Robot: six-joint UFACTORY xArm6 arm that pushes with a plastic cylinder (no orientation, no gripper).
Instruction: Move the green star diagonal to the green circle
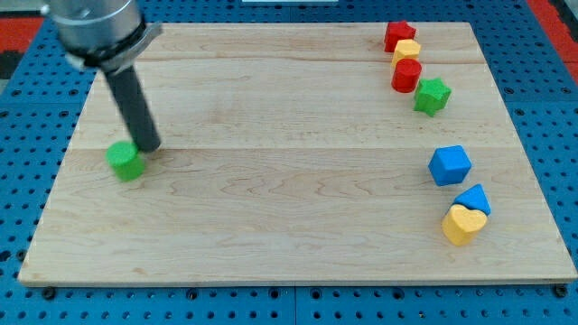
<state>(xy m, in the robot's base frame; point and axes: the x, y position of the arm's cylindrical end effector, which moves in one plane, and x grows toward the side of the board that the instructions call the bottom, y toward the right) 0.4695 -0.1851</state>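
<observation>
The green star [432,96] lies near the view's top right, just below a red cylinder-like block. The green circle [125,161] lies far off at the view's left side of the wooden board. My tip [150,147] stands right beside the green circle, at its upper right edge, touching or nearly touching it. The rod rises from there to the view's top left. The tip is far from the green star.
A red block [398,34], a yellow block [407,50] and a red cylinder [405,74] form a column above the star. A blue cube [449,165], a blue block [473,199] and a yellow heart [463,224] lie at the right. The board [289,199] sits on a blue pegboard.
</observation>
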